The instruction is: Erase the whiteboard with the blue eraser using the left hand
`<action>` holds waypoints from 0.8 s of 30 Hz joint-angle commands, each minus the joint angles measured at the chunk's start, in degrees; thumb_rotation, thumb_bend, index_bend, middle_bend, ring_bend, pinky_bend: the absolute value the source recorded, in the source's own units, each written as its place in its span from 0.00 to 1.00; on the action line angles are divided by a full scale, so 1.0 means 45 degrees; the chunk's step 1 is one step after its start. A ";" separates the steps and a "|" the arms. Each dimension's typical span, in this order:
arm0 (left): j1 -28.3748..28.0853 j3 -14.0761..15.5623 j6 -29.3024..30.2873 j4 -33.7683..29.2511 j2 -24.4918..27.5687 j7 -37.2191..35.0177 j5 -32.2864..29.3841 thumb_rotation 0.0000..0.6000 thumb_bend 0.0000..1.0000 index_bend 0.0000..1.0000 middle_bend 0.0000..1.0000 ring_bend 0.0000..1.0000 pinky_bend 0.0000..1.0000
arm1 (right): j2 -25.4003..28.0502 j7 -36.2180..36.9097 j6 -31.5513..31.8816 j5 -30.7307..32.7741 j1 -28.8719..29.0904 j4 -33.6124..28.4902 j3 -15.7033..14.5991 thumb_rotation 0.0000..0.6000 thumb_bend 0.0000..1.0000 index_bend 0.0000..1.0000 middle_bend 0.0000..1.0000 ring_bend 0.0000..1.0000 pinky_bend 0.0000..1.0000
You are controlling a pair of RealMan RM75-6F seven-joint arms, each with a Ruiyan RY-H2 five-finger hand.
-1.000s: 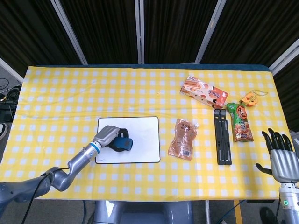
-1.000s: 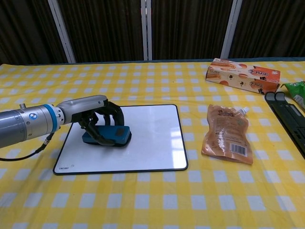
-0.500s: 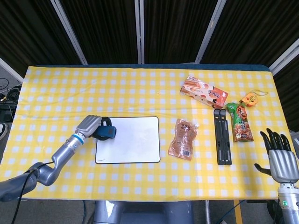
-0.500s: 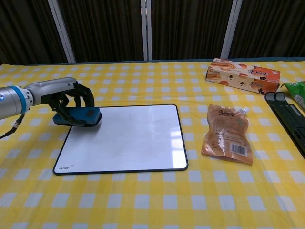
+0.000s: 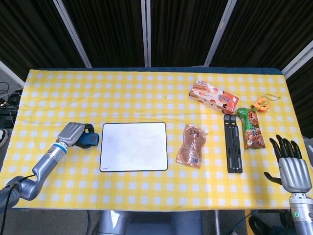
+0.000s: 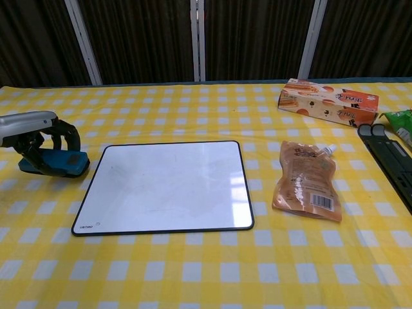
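At nine o'clock of the white rectangular whiteboard [image 5: 133,146], the left hand [image 5: 71,133] grips the blue block eraser [image 5: 89,141]; releasing carelessly could knock it off the tabletop [image 5: 146,93].

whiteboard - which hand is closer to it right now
Left. The left hand grips the blue eraser just off the whiteboard's left edge. The right hand hangs open over the table near its right edge, past the brown pouch.

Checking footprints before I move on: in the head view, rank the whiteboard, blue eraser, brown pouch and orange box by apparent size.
1. whiteboard
2. orange box and brown pouch: look alike, not ranked
3. blue eraser, partly covered by the left hand
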 commanded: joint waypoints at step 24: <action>0.3487 -0.0905 0.5777 -0.7441 0.3909 0.6384 -0.2614 1.00 0.00 0.00 0.00 0.00 0.00 | 0.0330 0.0503 0.0377 -0.0597 -0.0027 -0.0487 -0.0016 1.00 0.00 0.00 0.00 0.00 0.00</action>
